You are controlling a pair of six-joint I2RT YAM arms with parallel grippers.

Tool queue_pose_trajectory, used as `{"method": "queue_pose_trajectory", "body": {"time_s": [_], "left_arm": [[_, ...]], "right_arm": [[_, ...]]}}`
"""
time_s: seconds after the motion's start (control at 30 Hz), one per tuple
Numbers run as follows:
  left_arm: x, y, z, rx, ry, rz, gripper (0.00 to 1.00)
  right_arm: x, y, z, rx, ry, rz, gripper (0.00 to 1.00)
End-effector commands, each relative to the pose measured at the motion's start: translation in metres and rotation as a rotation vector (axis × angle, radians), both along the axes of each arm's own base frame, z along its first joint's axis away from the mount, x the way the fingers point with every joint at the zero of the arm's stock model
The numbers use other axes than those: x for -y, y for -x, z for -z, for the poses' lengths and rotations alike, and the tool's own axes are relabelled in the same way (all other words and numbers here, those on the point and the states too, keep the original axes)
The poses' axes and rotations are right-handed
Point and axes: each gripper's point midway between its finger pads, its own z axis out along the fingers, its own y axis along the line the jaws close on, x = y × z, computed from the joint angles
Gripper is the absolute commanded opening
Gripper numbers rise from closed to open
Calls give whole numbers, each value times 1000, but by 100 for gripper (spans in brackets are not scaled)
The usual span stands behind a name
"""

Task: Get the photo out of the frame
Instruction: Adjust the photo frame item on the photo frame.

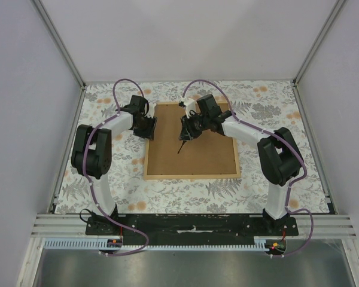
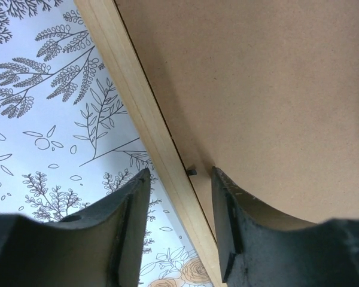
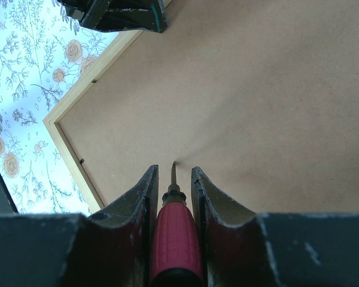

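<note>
**Picture frame, face down, with two tools at work on its back**

Item 1. Left tool (image 2: pixel 180 173): jaws partly open, gripping nothing. One finger hangs over the floral cover outside the frame's left strip, the other over the brown board inside it, so the strip runs between them. A small dark tab (image 2: pixel 191 171) sits at the strip's inner edge, right at the fingertips.

Item 2. Right tool (image 3: pixel 173 170): jaws closed on a screwdriver (image 3: pixel 173 239) with a red handle. It is held above the frame's upper middle. The thin shaft points down at the board, and its tip is at or just above the surface.

Item 3. The frame (image 1: pixel 191 176): light-tan wooden strips, lying flat and back-up at the centre of the table (image 1: pixel 257 185), between the two arms.

Item 4. Contents of the frame: the backing board (image 1: pixel 197 152), plain brown, fills the frame inside the strips. The photo cannot be seen, since only the back shows.
</note>
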Motion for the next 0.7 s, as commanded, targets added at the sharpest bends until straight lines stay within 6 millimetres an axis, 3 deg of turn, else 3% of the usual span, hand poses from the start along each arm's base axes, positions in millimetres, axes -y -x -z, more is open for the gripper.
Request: {"method": "queue_pose_trajectory", "body": {"time_s": [0.0, 0.4, 0.67], "left_arm": [[-6, -7, 7, 2, -33, -18, 49], [-5, -12, 8, 4, -32, -24, 38], [-6, -10, 5, 8, -12, -32, 23]], "right_arm": [[11, 1, 11, 4, 46, 13, 0], [9, 3, 13, -6, 41, 4, 0], [8, 2, 15, -7, 42, 4, 0]]}}
